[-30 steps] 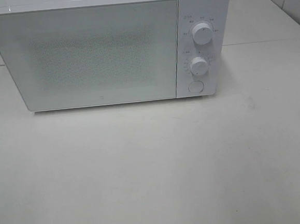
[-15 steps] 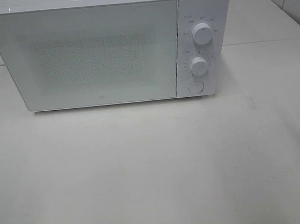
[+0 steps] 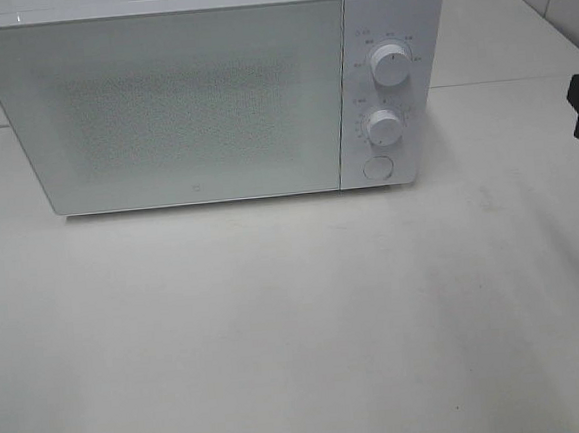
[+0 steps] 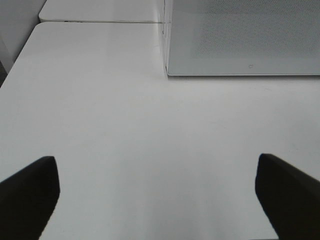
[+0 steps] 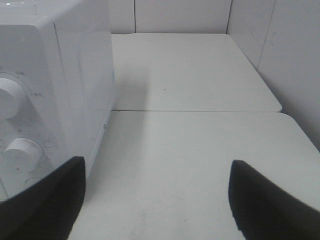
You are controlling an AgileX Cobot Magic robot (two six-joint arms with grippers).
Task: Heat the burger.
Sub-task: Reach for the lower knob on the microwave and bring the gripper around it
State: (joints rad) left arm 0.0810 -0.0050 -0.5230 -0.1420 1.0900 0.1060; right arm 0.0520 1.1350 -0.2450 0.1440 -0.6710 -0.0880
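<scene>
Only table point(image 4: 150, 140) between left fingers point(image 4: 27, 195) — microwave point(image 3: 190, 104) closed.

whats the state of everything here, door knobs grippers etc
microwave door, closed
upper knob, setting too small to read
lower knob, setting too small to read
round button, nothing touching it
left gripper, open, empty, above the table
right gripper, open, empty
burger, not visible in any view
</scene>
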